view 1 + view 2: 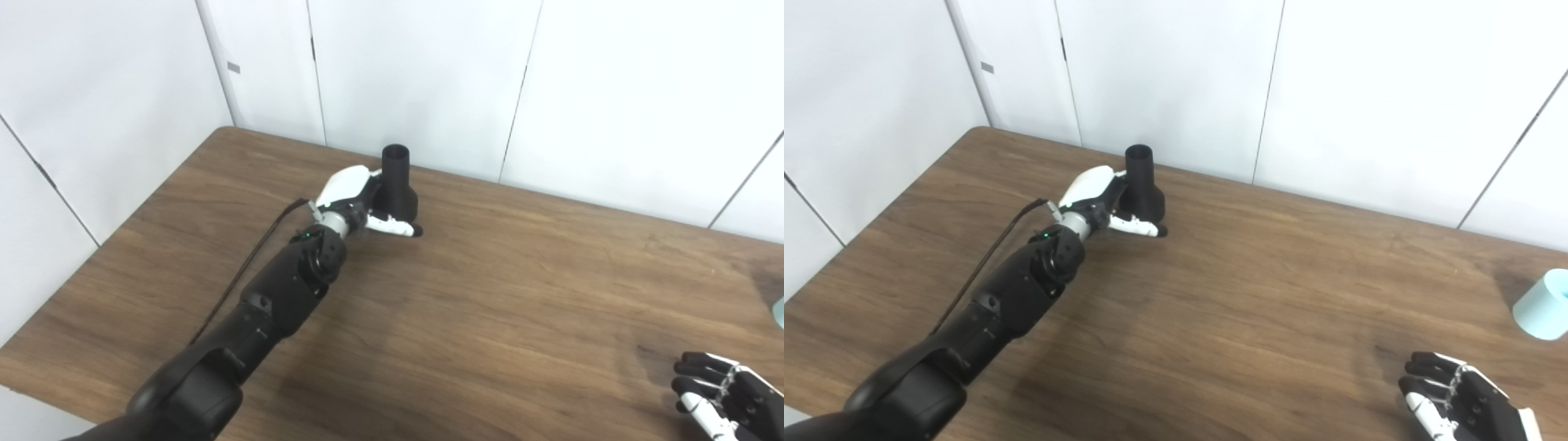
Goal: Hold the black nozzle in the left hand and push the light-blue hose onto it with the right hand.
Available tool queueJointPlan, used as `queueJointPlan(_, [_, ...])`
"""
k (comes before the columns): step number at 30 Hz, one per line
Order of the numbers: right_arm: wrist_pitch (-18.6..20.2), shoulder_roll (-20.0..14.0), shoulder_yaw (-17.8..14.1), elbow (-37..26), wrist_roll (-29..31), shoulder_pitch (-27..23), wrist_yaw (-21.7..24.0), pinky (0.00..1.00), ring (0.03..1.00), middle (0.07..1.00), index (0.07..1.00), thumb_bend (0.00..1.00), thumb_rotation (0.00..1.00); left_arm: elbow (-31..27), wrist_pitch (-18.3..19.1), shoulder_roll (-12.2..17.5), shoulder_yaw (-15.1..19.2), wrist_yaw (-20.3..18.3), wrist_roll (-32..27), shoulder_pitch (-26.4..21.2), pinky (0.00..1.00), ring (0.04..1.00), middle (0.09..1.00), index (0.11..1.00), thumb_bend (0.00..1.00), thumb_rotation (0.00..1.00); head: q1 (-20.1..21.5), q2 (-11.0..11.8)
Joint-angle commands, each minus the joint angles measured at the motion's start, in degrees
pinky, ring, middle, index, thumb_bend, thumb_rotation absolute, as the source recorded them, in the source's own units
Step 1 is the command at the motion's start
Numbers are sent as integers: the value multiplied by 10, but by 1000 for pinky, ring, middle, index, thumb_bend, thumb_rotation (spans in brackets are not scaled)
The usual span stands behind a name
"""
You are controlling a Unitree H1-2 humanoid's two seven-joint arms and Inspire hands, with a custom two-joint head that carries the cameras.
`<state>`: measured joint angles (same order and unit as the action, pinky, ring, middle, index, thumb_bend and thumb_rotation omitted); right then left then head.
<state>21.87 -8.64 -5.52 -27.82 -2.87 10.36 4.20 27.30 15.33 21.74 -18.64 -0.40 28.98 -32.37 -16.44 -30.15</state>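
Observation:
The black nozzle [397, 184] stands upright on the wooden table [502, 288] near its far edge, narrow tube on top and wide base below. My left hand [361, 205] wraps the base from the left, with its thumb lying across the front and its fingers hidden behind. The light-blue hose [1543, 304] is a short cylinder at the table's right edge; only a sliver of it [779, 312] shows in the left eye view. My right hand [1451, 401] rests low at the front right, fingers apart and slightly curled, holding nothing, a short way in front of the hose.
White wall panels [429, 73] rise directly behind the table's far edge, close to the nozzle. A black cable [245, 269] runs along my left forearm. Bare wood lies between the two hands.

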Motion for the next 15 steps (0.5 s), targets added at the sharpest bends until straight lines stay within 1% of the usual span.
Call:
queueJointPlan(1, [-13,-2,-3,-27,1,-12,-6,491,603,634,621,218,198,38,28,-34,-26,-113,-48,57,1000,938,904,888,1000,384,0,-1])
queueJointPlan(4, [-19,1,-5,-24,12,-13,-3,499,606,638,626,214,158,37,35,-34,-31,-124,-45,53,1000,951,914,890,1000,390,0,-1])
queueJointPlan(6, [-33,2,-6,-18,24,-13,0,500,607,642,632,198,74,38,35,-35,-36,-127,-39,50,1000,943,912,889,1000,397,1,-1])
queueJointPlan(7, [-40,2,-6,-15,25,-13,1,496,605,641,631,189,59,39,34,-35,-36,-127,-38,50,1000,929,904,885,1000,399,2,0])
queueJointPlan(9, [-43,2,-4,-14,27,-12,0,493,605,641,631,182,87,40,31,-38,-34,-126,-40,50,1000,923,898,881,1000,389,3,0])
queueJointPlan(12, [-38,4,-3,-18,29,-11,-1,494,606,642,633,180,102,41,7,-37,-35,-113,-37,53,1000,909,880,862,1000,379,5,0])
queueJointPlan(13, [-36,5,-3,-19,30,-10,-2,496,606,642,632,183,104,41,-2,-38,-33,-103,-35,56,1000,887,857,845,1000,362,5,-1])
queueJointPlan(15, [-34,5,-2,-22,31,-10,-2,498,606,643,632,179,106,49,-34,-40,-29,-71,-29,61,1000,843,805,798,1000,305,6,-1])
